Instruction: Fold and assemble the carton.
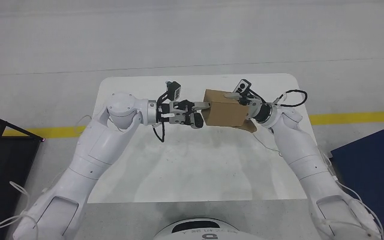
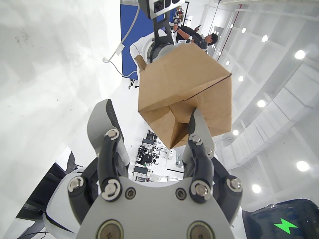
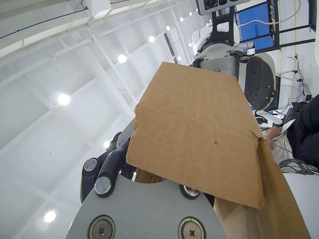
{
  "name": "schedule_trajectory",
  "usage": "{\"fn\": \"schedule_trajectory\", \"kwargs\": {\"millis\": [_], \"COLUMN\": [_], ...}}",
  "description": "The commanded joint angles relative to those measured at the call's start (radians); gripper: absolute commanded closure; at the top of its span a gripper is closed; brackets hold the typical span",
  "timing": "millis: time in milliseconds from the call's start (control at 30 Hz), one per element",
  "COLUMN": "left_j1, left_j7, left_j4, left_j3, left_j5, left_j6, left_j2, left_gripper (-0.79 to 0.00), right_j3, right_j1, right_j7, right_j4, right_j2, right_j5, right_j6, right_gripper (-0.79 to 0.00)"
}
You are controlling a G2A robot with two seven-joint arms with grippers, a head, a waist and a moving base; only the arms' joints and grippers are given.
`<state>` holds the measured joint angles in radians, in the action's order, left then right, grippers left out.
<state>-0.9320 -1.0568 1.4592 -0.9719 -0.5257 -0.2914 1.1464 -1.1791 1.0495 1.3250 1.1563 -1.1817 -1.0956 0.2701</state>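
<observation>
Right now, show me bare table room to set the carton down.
Widest bare patch: the near half of the table, bordered by left arm, right arm and front edge. A thinner strip lies along the far edge beyond the carton. Crowded: the middle band, where left pincer and right pincer meet the carton.

Carton running off the right wrist view's edge, whatever lies under its flap hidden

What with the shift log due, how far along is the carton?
Done: the carton is opened into a box shape and held above the table. In hand: the right end effector grips one end; the open left end effector has one finger against the other end's flaps. Left: those flaps gape, and a flap at the right end sticks out.
</observation>
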Motion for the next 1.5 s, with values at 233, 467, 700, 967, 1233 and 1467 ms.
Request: {"fn": "schedule_trajectory", "kwargs": {"millis": [233,467,700,967,1233,1467], "left_j1": [-0.003,-0.001,0.001,0.0,-0.003,-0.001], "left_j7": [0.009,0.024,0.024,0.017,0.017,0.011], "left_j4": [0.0,0.001,-0.002,0.005,0.012,0.016], "left_j3": [0.007,0.027,0.033,0.038,0.04,0.051], "left_j5": [-0.002,0.015,0.036,0.061,0.081,0.098], "left_j6": [0.006,0.008,0.011,0.013,0.014,0.004], "left_j2": [0.002,0.006,0.006,0.004,0.002,0.002], "left_gripper": [-0.73,-0.782,-0.733,-0.717,-0.763,-0.754], "right_j3": [-0.002,-0.003,-0.005,-0.007,-0.009,-0.01], "right_j1": [0.0,0.0,0.0,0.0,0.001,0.003], "right_j7": [0.0,0.002,0.002,0.002,0.004,0.004], "right_j4": [0.001,-0.001,-0.003,-0.005,-0.006,-0.004], "right_j2": [0.0,0.0,-0.001,-0.001,-0.001,-0.001], "right_j5": [0.001,0.002,0.001,0.001,-0.002,-0.001], "right_j6": [0.001,0.002,0.002,0.003,0.004,0.004], "right_gripper": [0.0,0.0,0.0,0.0,0.0,0.0]}}
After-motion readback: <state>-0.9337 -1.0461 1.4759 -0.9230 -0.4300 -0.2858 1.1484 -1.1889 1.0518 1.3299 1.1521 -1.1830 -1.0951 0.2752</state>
